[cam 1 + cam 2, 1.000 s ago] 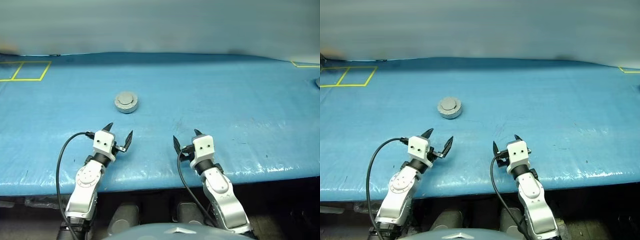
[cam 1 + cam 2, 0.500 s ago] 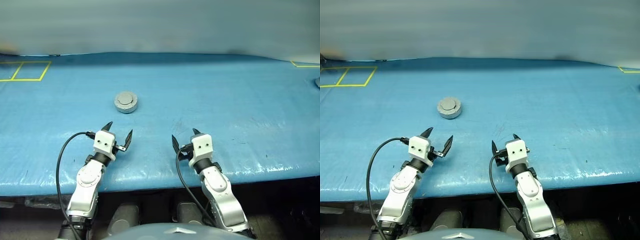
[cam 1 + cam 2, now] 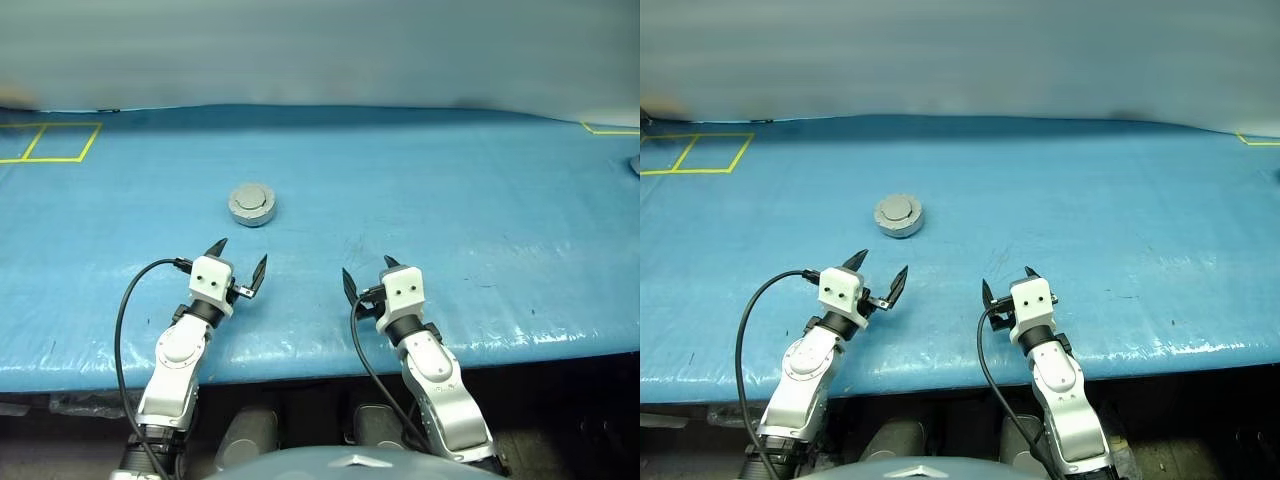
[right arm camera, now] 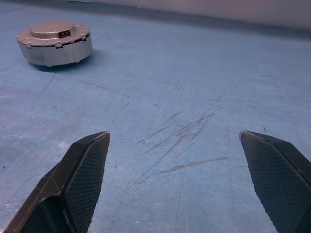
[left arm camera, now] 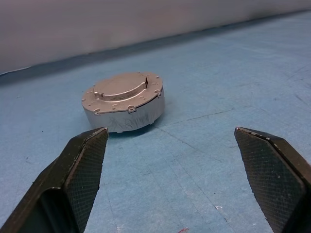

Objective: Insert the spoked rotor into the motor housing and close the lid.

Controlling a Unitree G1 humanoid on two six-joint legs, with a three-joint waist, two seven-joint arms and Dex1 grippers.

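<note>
Grippers, two of them, are hovering nearest over the front edge of the bench (image 3: 520,230). The left gripper (image 3: 237,262) is standing with its two black fingers spread wide and nothing between them, and the right gripper (image 3: 366,277) is doing the same, also empty. A black cable is looping off each wrist toward the floor.

Farther back, one motor housing (image 3: 251,204) is sitting on the bench, well apart from both grippers, ahead of the left one and off to the left of the right one. Its lid (image 5: 120,87) is lying shut flat on top, plain grey with a raised centre and small tabs around its rim. The rotor cannot be seen with the lid down.

The bench is wearing a blue plastic sheet, wrinkled and shining at the front edge, with scratches showing ahead of the right gripper. Yellow tape (image 3: 48,141) is marking two boxes at the far left corner, and one more yellow corner (image 3: 608,128) is showing at the far right. Beyond it, a pale grey wall (image 3: 320,50) is running across.
</note>
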